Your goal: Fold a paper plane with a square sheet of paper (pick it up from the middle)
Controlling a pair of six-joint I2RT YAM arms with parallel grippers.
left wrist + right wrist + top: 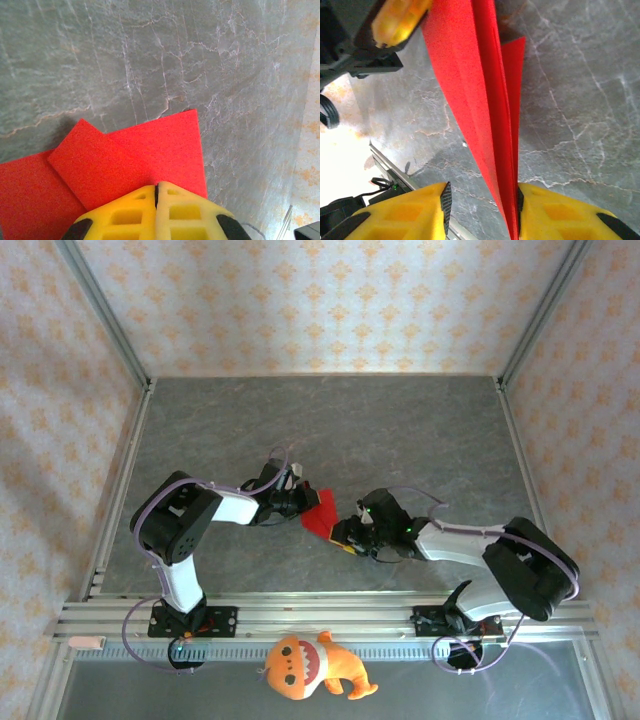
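Observation:
The square sheet of paper (321, 512) is bright red and creased into folded layers, and it is held off the grey table between the two arms. My left gripper (299, 502) is shut on its edge. In the left wrist view the yellow fingertips (145, 200) meet with the red paper (150, 150) fanning out beyond them. My right gripper (346, 533) is open around the other end. In the right wrist view the paper (470, 85) runs edge-on between the fingers and lies against the right-hand pad (521, 197), with a gap to the left pad.
The grey marbled table (330, 430) is walled by patterned panels with metal frame posts. An aluminium rail (320, 615) carrying both arm bases runs along the near edge. An orange plush toy (308, 668) lies in front of that rail.

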